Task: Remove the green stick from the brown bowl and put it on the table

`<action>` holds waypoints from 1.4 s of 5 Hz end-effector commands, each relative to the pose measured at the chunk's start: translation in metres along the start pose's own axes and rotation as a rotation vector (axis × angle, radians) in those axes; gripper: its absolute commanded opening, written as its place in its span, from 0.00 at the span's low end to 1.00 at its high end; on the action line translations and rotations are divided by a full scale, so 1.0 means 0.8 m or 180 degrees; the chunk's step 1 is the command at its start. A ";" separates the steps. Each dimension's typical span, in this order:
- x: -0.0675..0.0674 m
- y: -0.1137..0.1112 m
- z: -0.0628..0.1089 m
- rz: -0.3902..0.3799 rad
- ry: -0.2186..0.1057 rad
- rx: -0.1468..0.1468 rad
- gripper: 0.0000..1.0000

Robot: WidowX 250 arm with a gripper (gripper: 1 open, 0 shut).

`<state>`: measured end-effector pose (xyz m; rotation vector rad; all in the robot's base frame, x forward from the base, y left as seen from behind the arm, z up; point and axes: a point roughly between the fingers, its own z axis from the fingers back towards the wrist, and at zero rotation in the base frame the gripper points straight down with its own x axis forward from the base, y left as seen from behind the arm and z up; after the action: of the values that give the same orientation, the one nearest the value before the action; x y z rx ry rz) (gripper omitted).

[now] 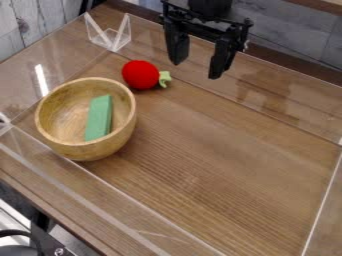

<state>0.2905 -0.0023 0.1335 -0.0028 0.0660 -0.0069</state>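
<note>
The green stick (98,117) lies inside the brown bowl (68,116), on the picture's left of my jaws (198,70) and lower in the view. I have the jaws spread, with nothing between them, up near the top of the view. My black wrist is cut off by the upper edge, and my dark, narrow fingers are too small here for me to make out their pads. I cannot tell how high above the counter (221,150) they hang.

The bowl's thick near wall hides part of its outer base from me, and the fine grain is blurred. Along the picture's left and right edges, clear walls (325,226) show mostly as pale lines and glare, hard to trace. A black object (19,243) in the lower left corner is cut off, and I cannot tell what it is. Up and to the left of my jaws stands something see-through with pale edges (112,33), its form unclear.

The counter is brown with wood grain; the bowl is lighter, smooth and round. Between bowl and jaws, nearer the bowl, sits a matte red round toy (139,74) with a green stem (163,77) pointing towards my side.

The stick is flat, plain green, straight-sided and longer than wide.
</note>
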 end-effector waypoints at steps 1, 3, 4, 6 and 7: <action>-0.012 -0.003 -0.009 0.0407 0.0084 -0.0026 1.00; -0.063 0.085 -0.020 0.0714 -0.0017 -0.0042 1.00; -0.074 0.114 -0.035 0.0845 -0.0057 -0.0062 1.00; -0.059 0.140 -0.060 0.1331 -0.0093 -0.0124 1.00; -0.045 0.152 -0.064 0.1599 -0.0100 -0.0143 1.00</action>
<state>0.2441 0.1125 0.0715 -0.0441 0.0888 0.4865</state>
